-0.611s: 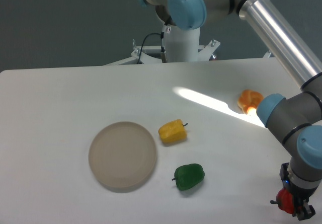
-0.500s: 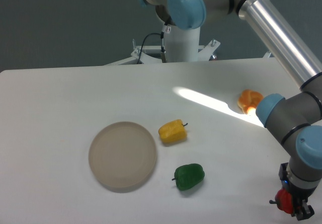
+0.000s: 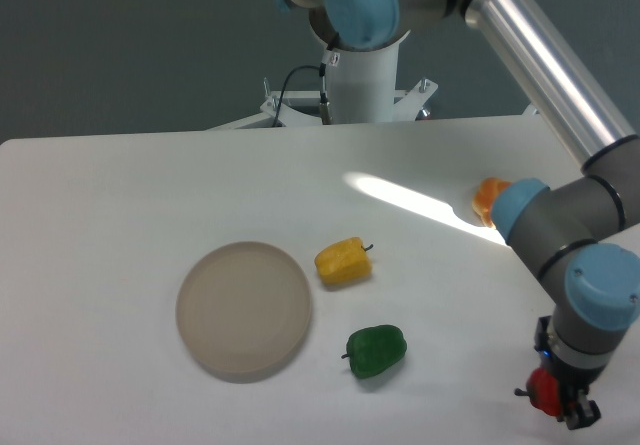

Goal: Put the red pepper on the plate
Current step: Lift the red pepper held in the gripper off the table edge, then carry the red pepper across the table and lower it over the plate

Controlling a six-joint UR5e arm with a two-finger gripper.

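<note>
Red pepper [image 3: 543, 392]: small, glossy, bright red, at bottom-right corner of the view, pinched between the gripper [image 3: 556, 403] fingers, w/ a short dark stem poking out to the left. Gripper is closed on it, pointing down; only part of the pepper shows, the rest hidden by the dark fingers. Can't tell if the pepper touches the table [image 3: 120, 195] or sits just above it.

Above the gripper, the arm's wrist: grey joints w/ light-blue caps, then a long silver tube running up and left to the robot base at top centre, behind the table's far edge.

Plate [image 3: 243, 308]: round, flat, beige-tan, matte, left of centre, well apart from the red pepper, w/ nothing on it.

Yellow pepper [image 3: 342, 262]: just right of the plate's upper rim, near but not touching. Green pepper [image 3: 376, 351]: below the yellow one, near the plate's lower-right rim, between plate and gripper. Orange pepper [image 3: 484, 199]: far right, mostly hidden behind the arm's elbow joint, beside a bright streak of light on the white tabletop.

Backdrop: dark grey-green wall.
</note>
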